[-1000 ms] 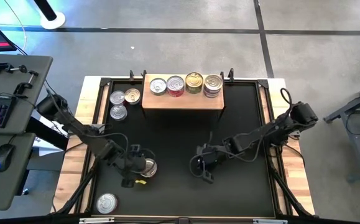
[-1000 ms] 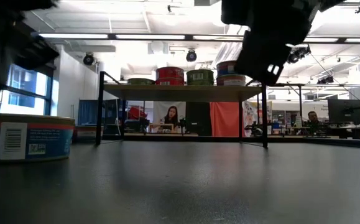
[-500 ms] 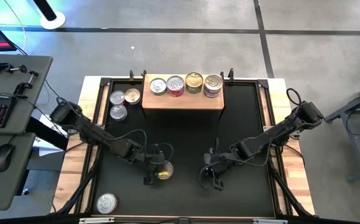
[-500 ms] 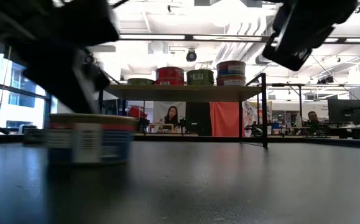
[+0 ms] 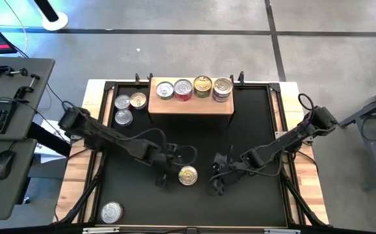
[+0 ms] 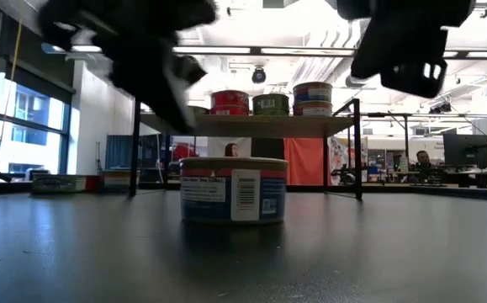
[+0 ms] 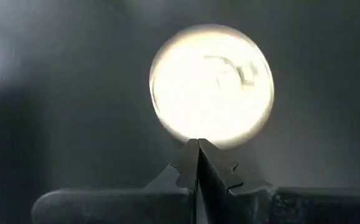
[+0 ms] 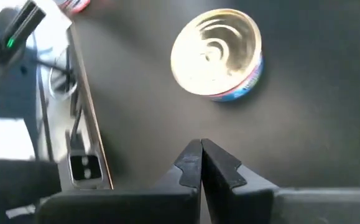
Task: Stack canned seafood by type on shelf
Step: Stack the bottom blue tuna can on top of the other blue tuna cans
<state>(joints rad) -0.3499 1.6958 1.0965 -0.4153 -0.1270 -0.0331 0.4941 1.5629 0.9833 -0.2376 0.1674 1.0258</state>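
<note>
A round tin with a gold lid and a blue side label (image 5: 188,175) stands upright on the black mat near the table's middle. My left gripper (image 5: 173,173) is shut and sits at the tin's left side. My right gripper (image 5: 215,187) is shut and hovers right of the tin, touching nothing; its wrist view shows the tin (image 8: 217,53) well ahead of its tips. The wooden shelf (image 5: 191,106) stands at the far edge with several tins (image 5: 193,88) on top, some stacked. My left gripper has let go of the tin; its shut fingertips (image 7: 198,149) hang just above and left of the rim, not touching it. The fingers slant down from the table's left. The tin stays upright with its base flat on the mat.
Three loose tins (image 5: 126,106) sit on the mat left of the shelf. One more tin (image 5: 112,211) stands at the near left corner. The mat between the shelf and the grippers is bare. A wooden frame (image 5: 291,130) rims the table.
My left gripper has swept toward the table's right, with the tin held in its fingers, from the near left toward the middle, then let it go and shut. My right gripper has rolled at the wrist and drifted slightly toward the near edge.
</note>
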